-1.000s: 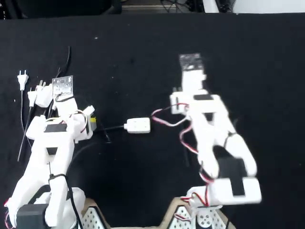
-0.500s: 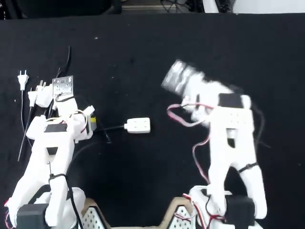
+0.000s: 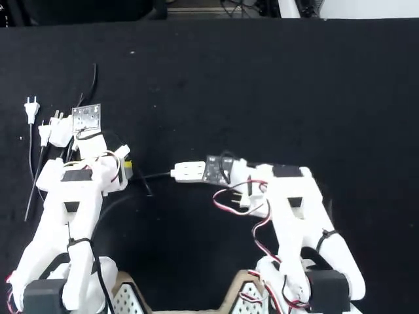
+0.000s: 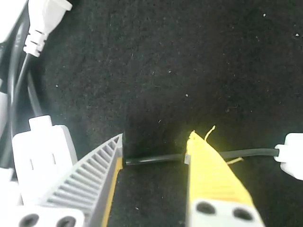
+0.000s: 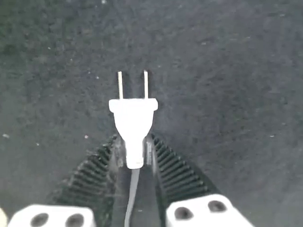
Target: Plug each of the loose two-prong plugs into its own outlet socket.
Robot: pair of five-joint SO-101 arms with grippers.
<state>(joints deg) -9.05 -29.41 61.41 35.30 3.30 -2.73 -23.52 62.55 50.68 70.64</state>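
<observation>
A white outlet block (image 3: 188,171) lies mid-table on a black cord. My right gripper (image 3: 213,169) sits right at the block's right end. In the right wrist view that gripper (image 5: 134,141) is shut on a white two-prong plug (image 5: 133,116), prongs pointing away over bare cloth. Several loose white plugs (image 3: 31,108) lie at the far left. My left gripper (image 3: 85,116) is beside them; in the left wrist view it (image 4: 156,142) is open, a thin black cable (image 4: 154,159) running across the gap between its fingers. A white outlet block with slots lies just outside its grey finger.
Black cloth covers the table (image 3: 327,85). Thin black cords (image 3: 29,183) trail from the plugs along the left edge. Another white plug (image 4: 45,16) and a white cable end (image 4: 291,158) lie near the left gripper. Red and white wires (image 3: 229,203) loop off the right arm.
The right arm has swung from the back middle of the table towards the front to the outlet block's right end. The left arm has kept still.
</observation>
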